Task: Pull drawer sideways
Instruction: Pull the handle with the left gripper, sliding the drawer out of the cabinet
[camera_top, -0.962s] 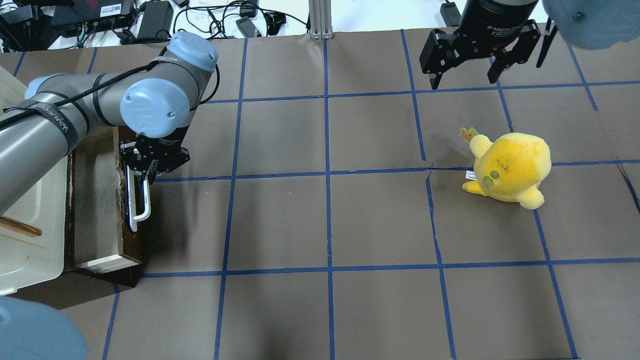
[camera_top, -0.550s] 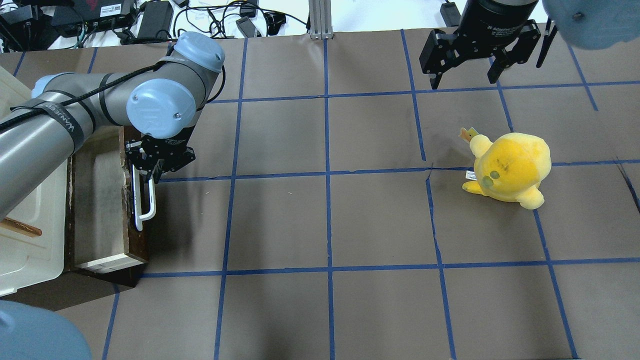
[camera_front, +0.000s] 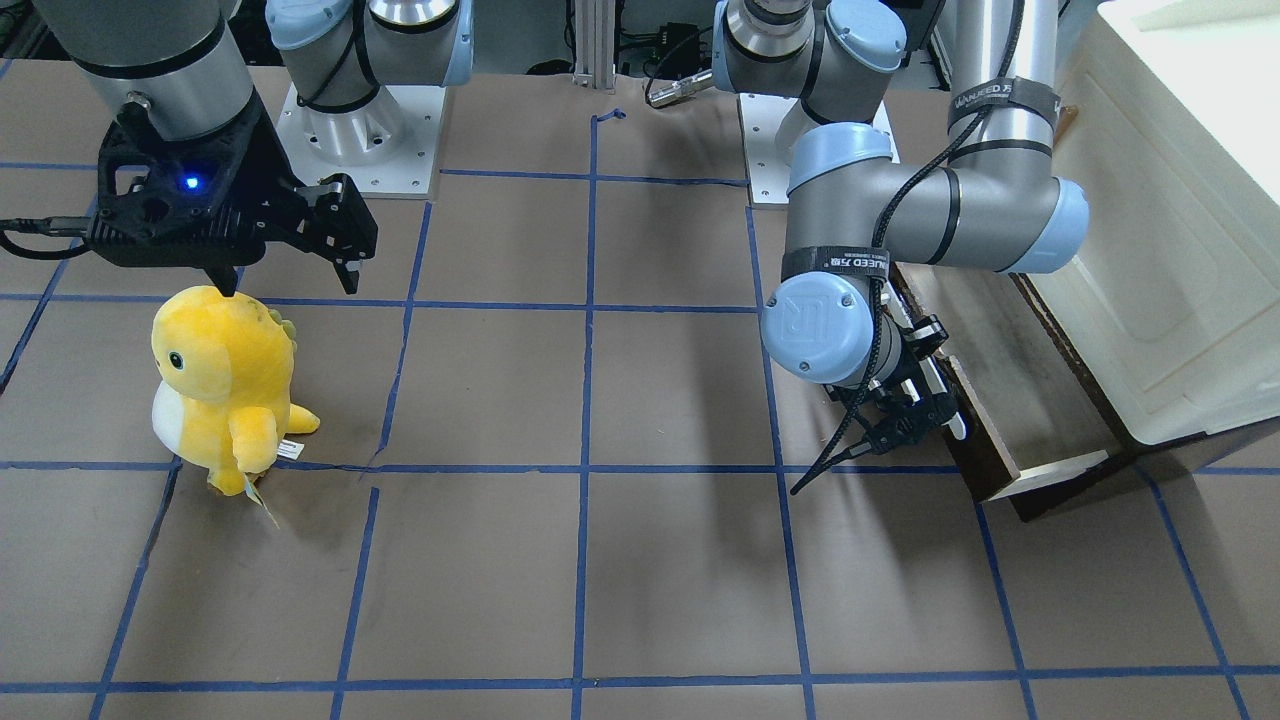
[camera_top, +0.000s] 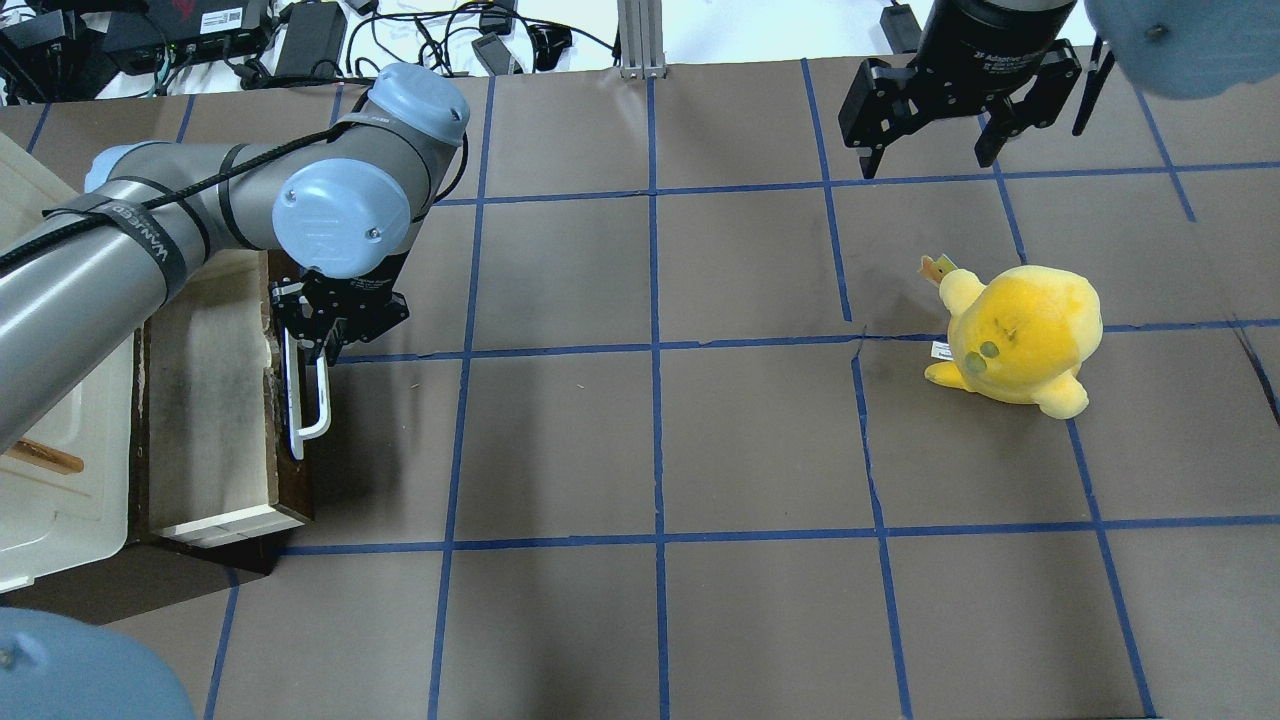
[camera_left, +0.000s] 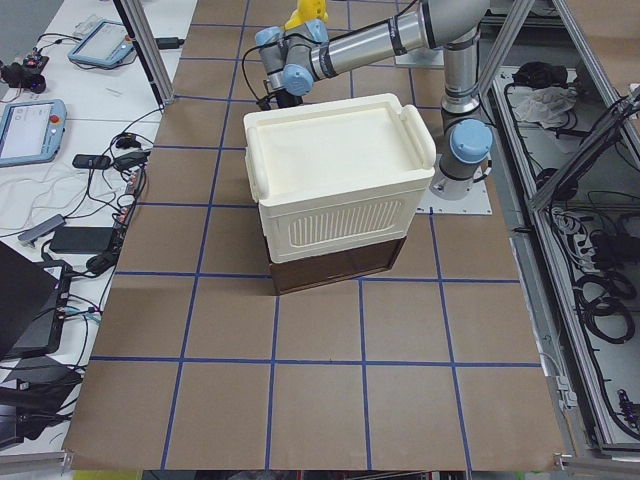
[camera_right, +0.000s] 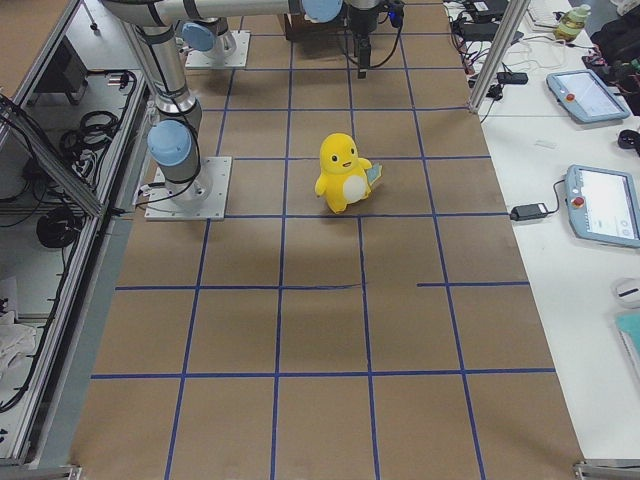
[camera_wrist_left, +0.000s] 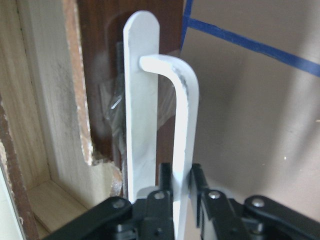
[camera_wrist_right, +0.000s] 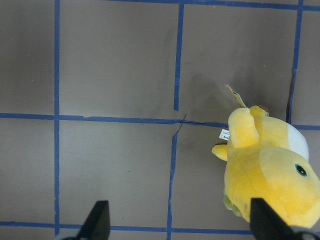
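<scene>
The drawer (camera_top: 205, 400) stands pulled out from under the cream-white cabinet (camera_top: 60, 480) at the table's left. It has a dark brown front (camera_front: 975, 425) and a pale inside (camera_front: 1010, 370). My left gripper (camera_top: 318, 352) is shut on its white bar handle (camera_top: 312, 410). The left wrist view shows both fingers (camera_wrist_left: 165, 182) clamped around the handle (camera_wrist_left: 184, 130). My right gripper (camera_top: 930, 165) is open and empty, hanging above the table at the far right. It also shows in the front view (camera_front: 290, 285).
A yellow plush toy (camera_top: 1015, 335) stands on the right half of the table, below my right gripper. The brown table (camera_top: 650, 450) carries a blue tape grid. Cables and power bricks (camera_top: 300, 35) lie beyond the far edge.
My left gripper has moved rightward with the handle, and the drawer has slid further out of the cabinet. The right arm has not moved.
</scene>
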